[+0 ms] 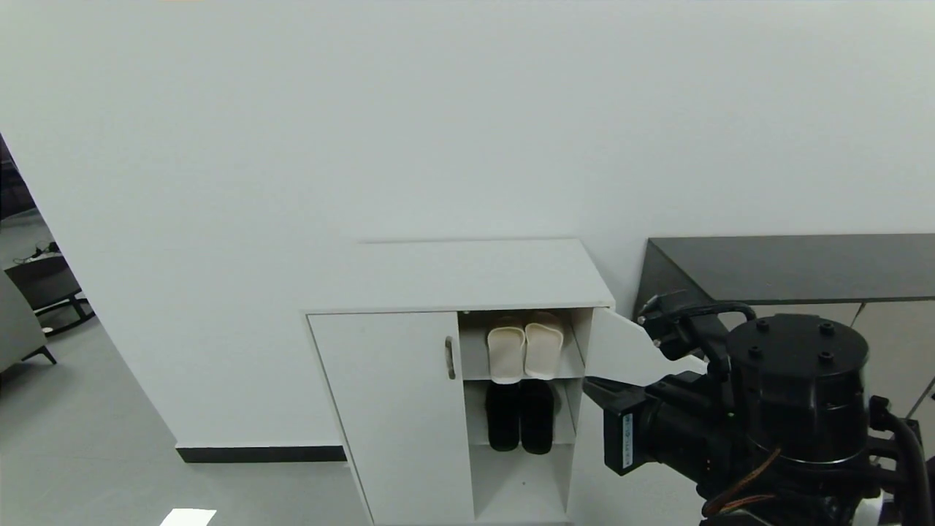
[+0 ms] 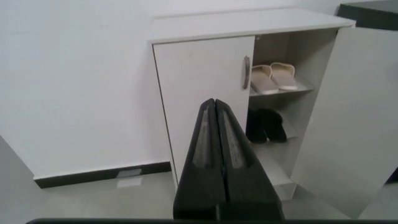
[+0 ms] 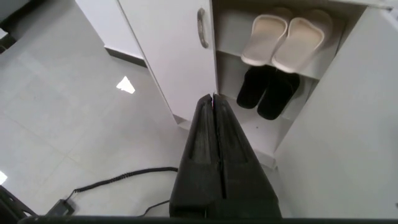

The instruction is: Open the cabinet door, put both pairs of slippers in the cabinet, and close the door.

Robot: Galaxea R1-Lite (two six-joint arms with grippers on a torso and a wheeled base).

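Task nearly done, judging by the layout; cabinet (image 1: 467,274) sits at 6 o'clock in the head view, its right door (image 1: 621,351) swung out toward 3 o'clock, its left door (image 1: 387,409) shut; both pairs are inside; white slippers (image 1: 524,351) lie side by side on the top shelf, black slippers (image 1: 520,416) on the shelf directly below, at 6 o'clock from the white pair; bottom compartment is bare; the only step left looks to be pushing the right door shut.

Left gripper (image 2: 215,109) has its fingers pressed together, nothing between them, facing the shut left door from well back; right gripper (image 3: 214,98) is likewise pressed together and empty, over the floor (image 3: 74,124) in front of the open bay, apart from the door panel.

Materials: cabinet is flat white matte board, boxy, with square edges; handle (image 1: 450,358) is a slim vertical bar, metal-looking, on the left door's inner edge; white slippers look like smooth moulded foam with rounded ends; black slippers are matte, texture too dark to tell; floor is grey glossy tile with a thin black cable (image 3: 118,177) on it; dark-topped cabinet with light doors stands at 3 o'clock of the cabinet.
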